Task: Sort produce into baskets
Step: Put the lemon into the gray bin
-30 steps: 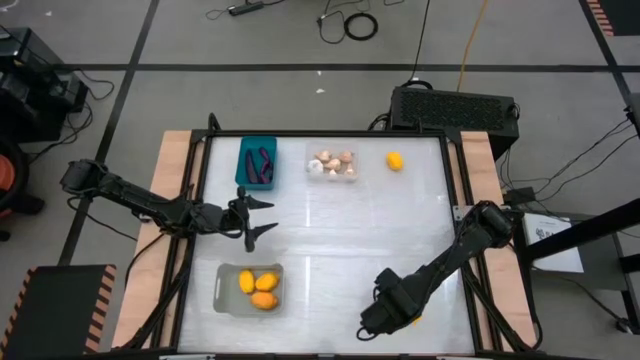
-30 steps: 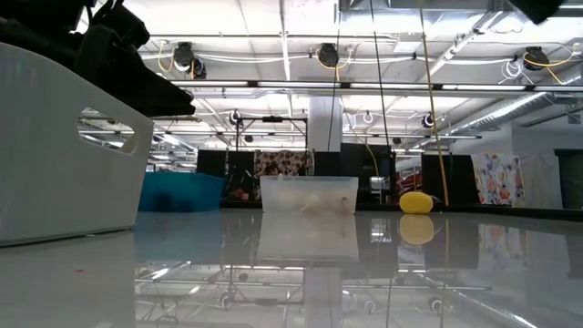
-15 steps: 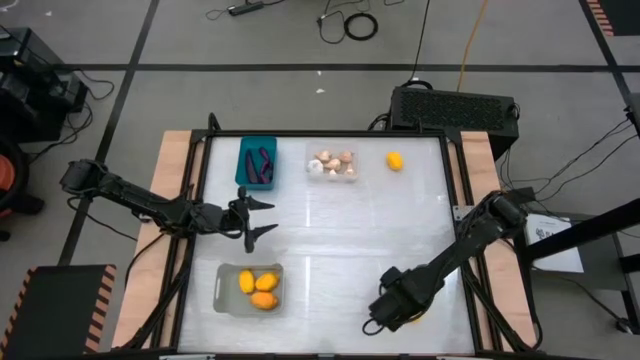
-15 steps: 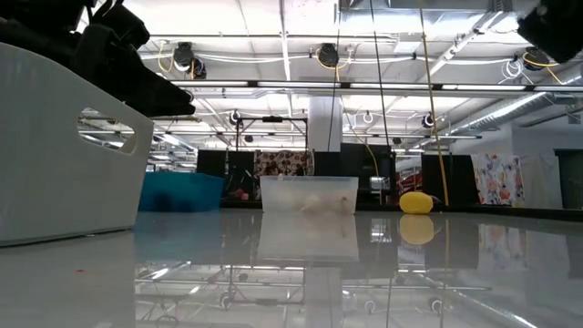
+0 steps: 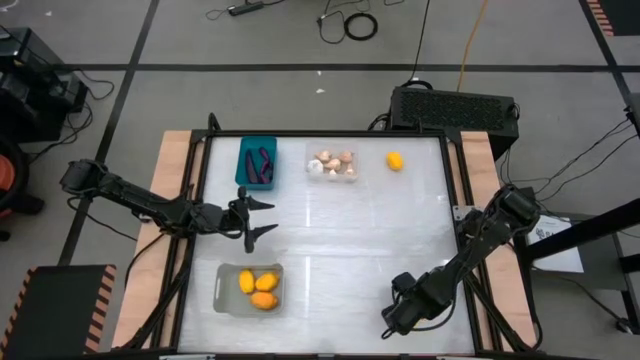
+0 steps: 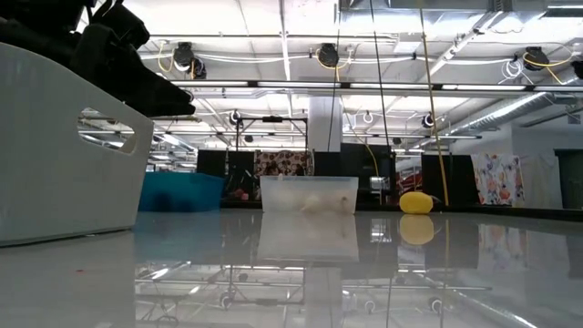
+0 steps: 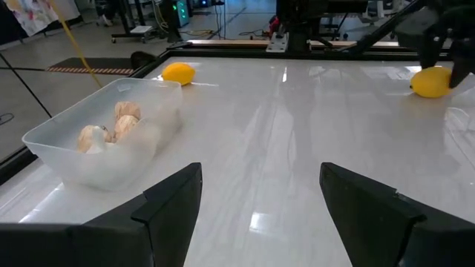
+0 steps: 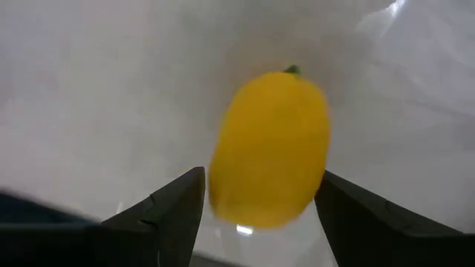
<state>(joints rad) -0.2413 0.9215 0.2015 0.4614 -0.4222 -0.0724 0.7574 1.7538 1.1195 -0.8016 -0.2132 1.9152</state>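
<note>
A yellow oval fruit (image 8: 271, 148) lies on the white table (image 5: 340, 240) near its front right corner, right between the fingers of the right gripper (image 8: 260, 204), which are spread wide on either side of it and not yet pressing. From above, the fruit is hidden under that gripper (image 5: 400, 315). A second yellow piece (image 5: 395, 160) sits alone at the far side of the table, just beside the clear bin (image 5: 332, 165) that holds the pale garlic bulbs (image 7: 111, 126). The teal bin (image 5: 257, 162) has the purple eggplants (image 5: 263, 165) in it, and the pale grey bin (image 5: 250, 288) at the front already carries three yellow-orange pieces (image 5: 258, 288).

The left gripper (image 5: 255, 220) waits over the left part of the table, between the teal and grey bins, its fingers apart and empty.

My worry is the grab itself. The fruit is smooth and rounded on a glossy surface, so if the fingers close off-centre it could squirt out and roll, perhaps off the near edge. After that comes a long carry across to the grey bin, where a shallow grip might let it drop.
</note>
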